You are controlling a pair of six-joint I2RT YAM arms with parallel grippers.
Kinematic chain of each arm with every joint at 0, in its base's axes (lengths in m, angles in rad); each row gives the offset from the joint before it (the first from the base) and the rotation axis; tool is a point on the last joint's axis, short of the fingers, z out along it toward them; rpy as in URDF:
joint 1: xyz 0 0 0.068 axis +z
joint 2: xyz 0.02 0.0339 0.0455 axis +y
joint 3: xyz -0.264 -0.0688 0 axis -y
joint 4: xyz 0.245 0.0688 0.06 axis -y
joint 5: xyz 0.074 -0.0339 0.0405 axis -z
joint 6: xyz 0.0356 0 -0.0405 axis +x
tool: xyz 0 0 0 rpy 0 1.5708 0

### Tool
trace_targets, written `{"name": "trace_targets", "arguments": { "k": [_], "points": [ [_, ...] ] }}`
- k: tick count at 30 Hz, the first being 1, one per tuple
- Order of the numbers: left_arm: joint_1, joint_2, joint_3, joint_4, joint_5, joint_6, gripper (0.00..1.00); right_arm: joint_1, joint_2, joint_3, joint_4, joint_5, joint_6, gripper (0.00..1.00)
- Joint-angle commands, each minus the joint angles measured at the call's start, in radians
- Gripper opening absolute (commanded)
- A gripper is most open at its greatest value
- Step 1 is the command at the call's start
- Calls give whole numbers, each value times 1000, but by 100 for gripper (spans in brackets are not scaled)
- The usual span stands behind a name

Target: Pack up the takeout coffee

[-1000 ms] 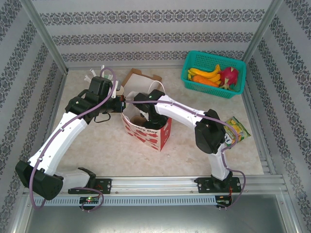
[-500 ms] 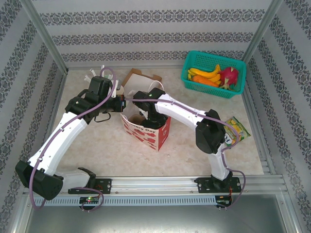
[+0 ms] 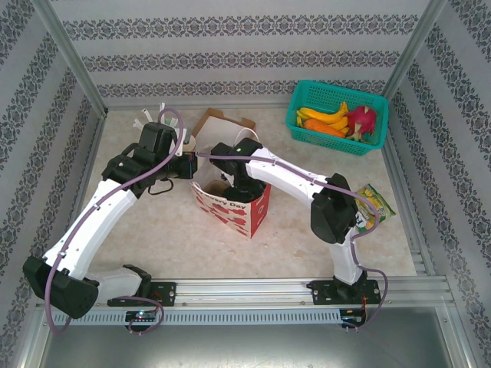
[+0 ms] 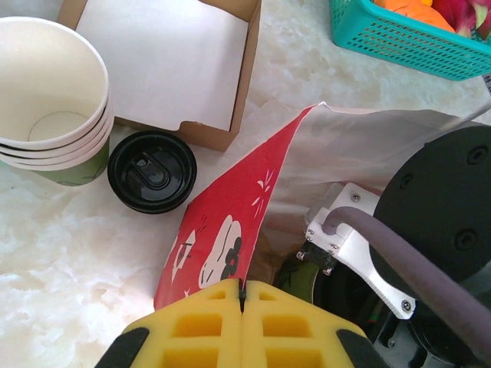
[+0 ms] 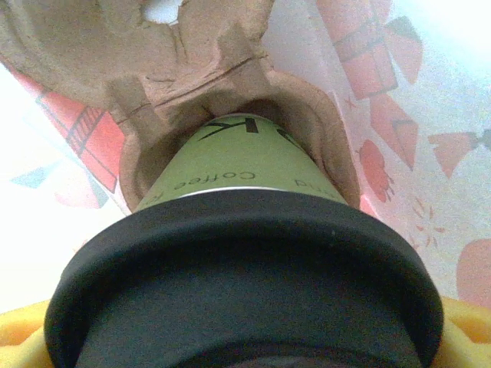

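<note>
The takeout coffee (image 5: 238,165) is a green paper cup with a black lid (image 5: 245,261). It sits in a pocket of the brown pulp carrier (image 5: 176,69) inside the red and white paper bag (image 3: 238,211). My right gripper (image 5: 244,337) reaches down into the bag, its yellow fingers (image 5: 19,341) hugging the lid's sides. My left gripper (image 4: 242,295) is shut on the bag's red rim (image 4: 230,222) and holds it up. A sliver of the green cup (image 4: 305,280) shows under the right wrist.
Left of the bag stand a stack of empty paper cups (image 4: 50,115), a loose black lid (image 4: 152,170) and an open cardboard box (image 4: 165,61). A teal basket of fruit (image 3: 337,116) sits at the back right. A snack packet (image 3: 372,205) lies by the right arm.
The right arm has shifted slightly inside the bag. The left gripper still pinches the bag's rim in the same place.
</note>
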Motion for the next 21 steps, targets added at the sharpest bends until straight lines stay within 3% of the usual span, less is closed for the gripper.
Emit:
{"name": "trace_targets", "arguments": {
  "k": [1,7,21],
  "points": [
    [-5,-14,-10,10,-17,23,0,-11,-63,10,36,-78,4,88],
    [-5,-16,-6,15,-12,17,0,-11,-82,26,3,-62,-13,98],
    [-6,0,6,16,9,9,0,9,-183,56,65,2,-50,98]
  ]
}}
